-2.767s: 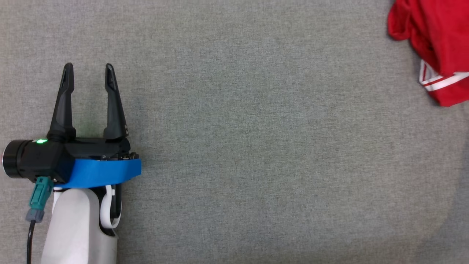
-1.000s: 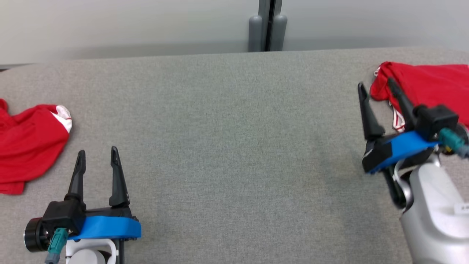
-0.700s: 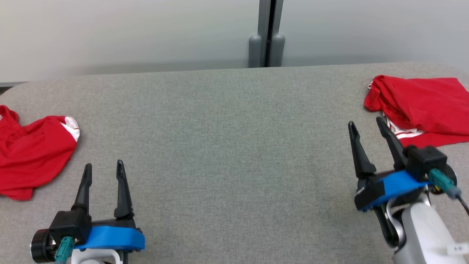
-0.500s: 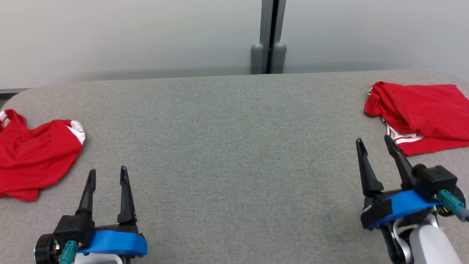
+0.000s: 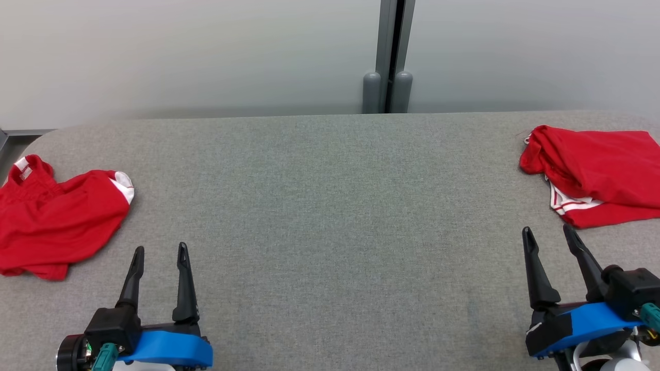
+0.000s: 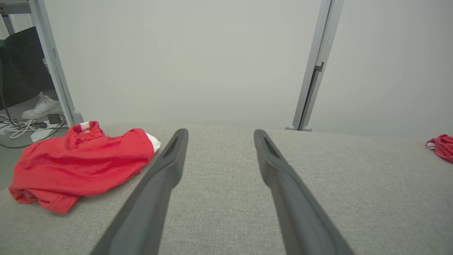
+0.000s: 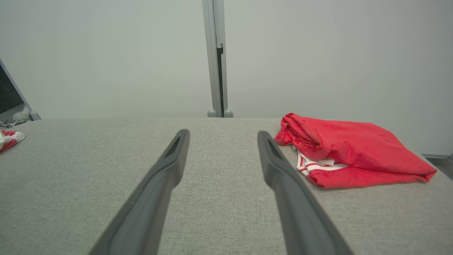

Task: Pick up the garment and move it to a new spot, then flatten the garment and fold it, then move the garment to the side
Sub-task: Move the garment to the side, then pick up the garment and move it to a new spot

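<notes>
Currently both tools idle: left gripper (image 5: 160, 248) and right gripper (image 5: 546, 229) are held well above the grey table (image 5: 330, 216) at its near corners, jaws spread wide, nothing between them. Two red pieces lie well apart. Crumpled garment (image 5: 56, 221) sits at the table's left edge, bunched, white trim (image 5: 124, 185) showing at its right tip. Folded garment (image 5: 598, 170) sits far right, a tidy stack with striped trim (image 5: 564, 198) peeking from its near-left side; it reads as finished and set aside. So the step in hand is probably the pick of the crumpled one, and the left gripper is the obvious tool: the heap lies just ahead and left of its fingers (image 5: 181, 278).

Suggested, judging from the layout:
- Turn the wrist toward the heap and come down on a raised ridge, one finger each side; flat cloth gives long fingers nothing to bite.
- Pinch at an edge of the cloth, not mid-panel, so it hangs open instead of lifting as a lump.
- Heap is close to the table edge; pull inward, never outward, or it slides off.
- Lift clear before carrying; dragging on this fabric top would bunch it more.
- Drop zone: bare middle, room to flatten.
- Right gripper is near the folded stack's front corner; keep it off that.
</notes>
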Controlling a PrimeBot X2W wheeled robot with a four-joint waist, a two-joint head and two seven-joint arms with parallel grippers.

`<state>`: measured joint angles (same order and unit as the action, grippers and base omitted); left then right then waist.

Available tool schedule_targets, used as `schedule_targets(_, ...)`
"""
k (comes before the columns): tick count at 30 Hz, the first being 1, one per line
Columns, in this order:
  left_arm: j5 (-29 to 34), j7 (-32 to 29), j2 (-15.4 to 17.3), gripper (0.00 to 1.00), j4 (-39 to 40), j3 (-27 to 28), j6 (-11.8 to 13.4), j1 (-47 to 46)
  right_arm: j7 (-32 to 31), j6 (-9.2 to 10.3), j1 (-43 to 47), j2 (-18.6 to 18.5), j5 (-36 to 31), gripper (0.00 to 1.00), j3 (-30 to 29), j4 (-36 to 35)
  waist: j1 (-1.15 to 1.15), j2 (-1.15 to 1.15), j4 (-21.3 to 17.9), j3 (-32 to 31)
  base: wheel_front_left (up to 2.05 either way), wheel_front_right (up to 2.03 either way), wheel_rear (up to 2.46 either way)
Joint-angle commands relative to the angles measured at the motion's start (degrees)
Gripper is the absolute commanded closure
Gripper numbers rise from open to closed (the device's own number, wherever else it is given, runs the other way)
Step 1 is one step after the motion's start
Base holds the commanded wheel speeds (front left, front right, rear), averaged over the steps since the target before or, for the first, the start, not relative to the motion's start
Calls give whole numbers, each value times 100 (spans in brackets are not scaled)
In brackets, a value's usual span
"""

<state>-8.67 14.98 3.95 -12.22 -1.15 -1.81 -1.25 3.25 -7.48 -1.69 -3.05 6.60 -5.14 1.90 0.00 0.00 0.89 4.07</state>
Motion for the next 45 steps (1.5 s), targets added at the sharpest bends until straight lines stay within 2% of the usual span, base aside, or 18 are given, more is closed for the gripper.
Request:
schedule_targets(1, -31, 0, 43, 0, 24, -31, 23, 53, -11, -3, 105, 19, 28, 0, -14, -52, 0, 0, -2, 3, 0, 0, 0)
schedule_targets(11, -74, -7, 75, 0, 44, -45, 82, 16, -55, -3, 148, 20, 129, 0, -26, -67, 0, 0, 25, -8, 0, 0, 0)
schedule_targets(21, -114, -48, 130, 0, 104, -22, 164, 8, -44, -3, 54, 18, 114, 0, 31, 23, 0, 0, 316, 50, 0, 0, 0)
schedule_targets(29, -198, -60, 192, 0, 159, 70, 241, -6, -80, -3, -62, 17, 69, 0, 84, 96, 0, 0, 753, 113, 0, 0, 0)
schedule_targets(45, -342, -25, 280, 0, 189, 250, 376, 69, -204, -3, -203, 15, -91, 0, 149, 150, 0, 0, 1961, 247, 0, 0, 0)
